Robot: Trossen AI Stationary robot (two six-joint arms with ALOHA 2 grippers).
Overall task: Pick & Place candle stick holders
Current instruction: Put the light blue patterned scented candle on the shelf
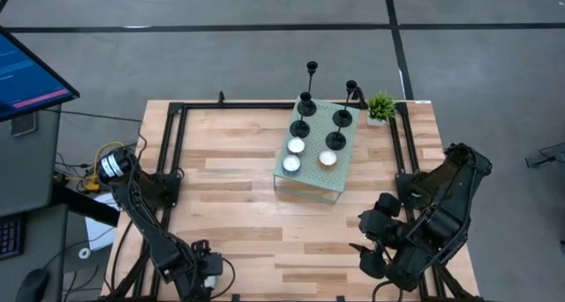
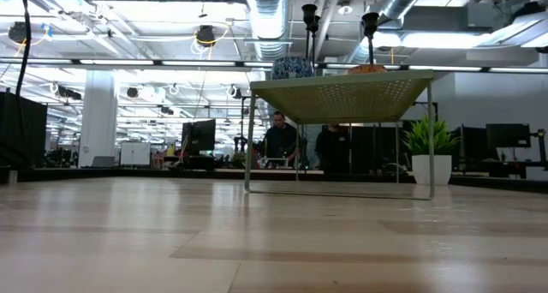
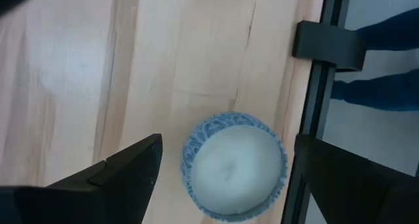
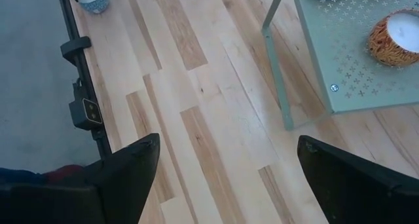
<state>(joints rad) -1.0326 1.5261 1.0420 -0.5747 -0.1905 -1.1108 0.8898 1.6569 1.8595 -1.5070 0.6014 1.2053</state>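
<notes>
Four black candlesticks stand at the far end of a pale green perforated stand (image 1: pixel 316 174); all four bases (image 1: pixel 300 128) (image 1: pixel 335 140) rest on its top. Three tops show in the low view (image 2: pixel 309 14) (image 2: pixel 370 20). My left gripper (image 1: pixel 207 265) is open at the table's near left edge; its fingers stand on either side of a white tealight in a blue patterned cup (image 3: pixel 234 165) without touching it. My right gripper (image 1: pixel 364 247) (image 4: pixel 229 140) is open and empty over bare wood near the stand.
Three tealights (image 1: pixel 296 146) (image 1: pixel 290 164) (image 1: pixel 327 158) sit on the stand's near half. A small green potted plant (image 1: pixel 381 108) stands at the far right. A black frame rail (image 3: pixel 314 119) runs along the table edge beside the blue tealight. People sit in the room beyond.
</notes>
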